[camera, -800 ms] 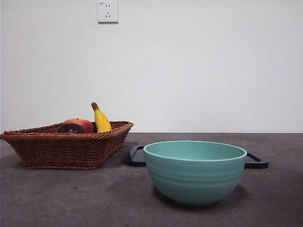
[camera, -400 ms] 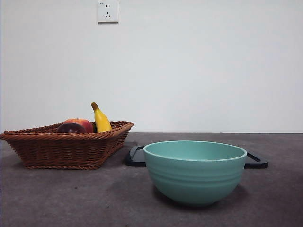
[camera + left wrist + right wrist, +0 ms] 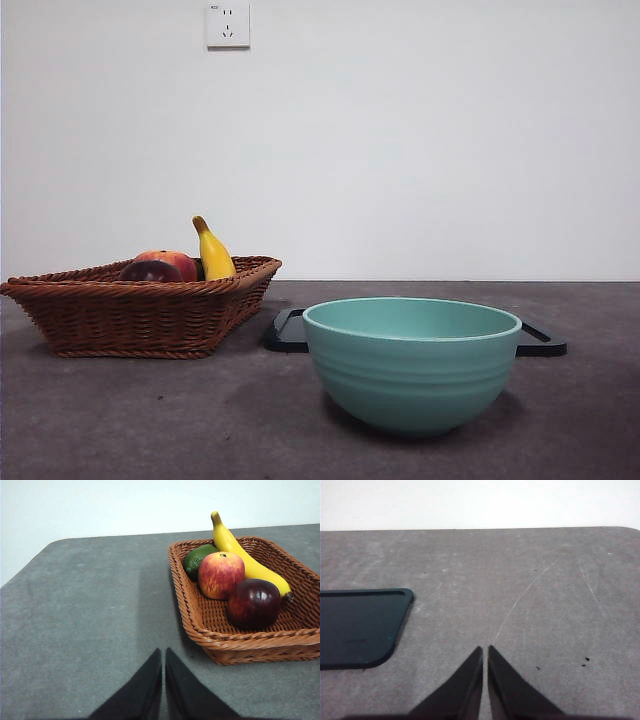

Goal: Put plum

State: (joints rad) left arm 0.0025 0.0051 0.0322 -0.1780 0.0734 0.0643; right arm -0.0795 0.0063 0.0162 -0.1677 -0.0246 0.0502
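Both pincers hang closed and empty over the bench (image 3: 150,420): left pincer (image 3: 163,652) near the basket (image 3: 200,630), right pincer (image 3: 485,650) beside the black tray (image 3: 355,630). Inside the basket the plum (image 3: 253,602) lies touching the apple (image 3: 221,575) and banana (image 3: 240,555), a green fruit (image 3: 196,557) farther back. A green bowl (image 3: 412,365) stands to the right.

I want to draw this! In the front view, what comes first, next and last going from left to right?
Wicker basket → plum → banana → teal bowl.
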